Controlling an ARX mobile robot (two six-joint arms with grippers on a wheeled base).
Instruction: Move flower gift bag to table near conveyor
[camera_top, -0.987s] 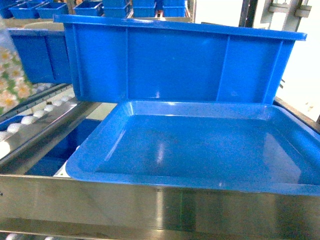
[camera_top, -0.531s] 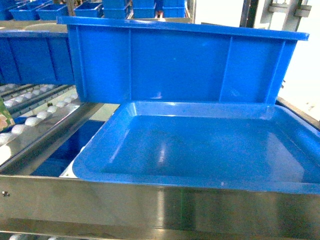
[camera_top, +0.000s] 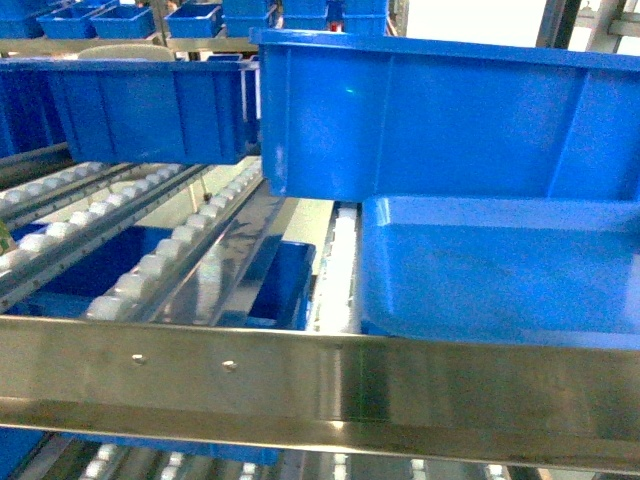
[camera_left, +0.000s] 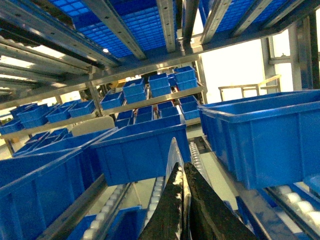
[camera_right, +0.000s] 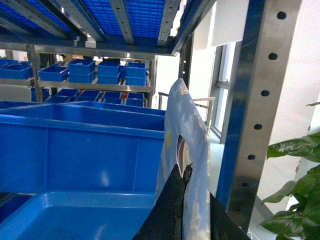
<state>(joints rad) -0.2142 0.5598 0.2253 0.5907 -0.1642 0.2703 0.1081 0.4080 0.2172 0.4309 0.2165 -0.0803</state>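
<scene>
The flower gift bag (camera_right: 187, 125) is a pale blue glossy bag with faint flowers, rising upright between my right gripper's (camera_right: 193, 180) black fingers, which are shut on its edge. In the left wrist view my left gripper (camera_left: 183, 166) is shut on a thin glossy sheet edge (camera_left: 173, 152) that looks like the same bag. The conveyor (camera_top: 150, 270) fills the head view: steel rails with sloping tracks of white rollers. Neither gripper appears in the head view. The table is out of view.
A blue tray (camera_top: 500, 270) lies at the right behind the steel front rail (camera_top: 320, 385), with a large blue bin (camera_top: 430, 110) behind it. More blue bins (camera_top: 140, 110) sit on the rollers and on back shelves. A steel upright (camera_right: 255, 110) and a plant (camera_right: 300, 190) stand right of the bag.
The head view has swung, so the tray and big bin now sit at the right and the roller tracks fill the left. The flowered bag seen at the left edge has left that view.
</scene>
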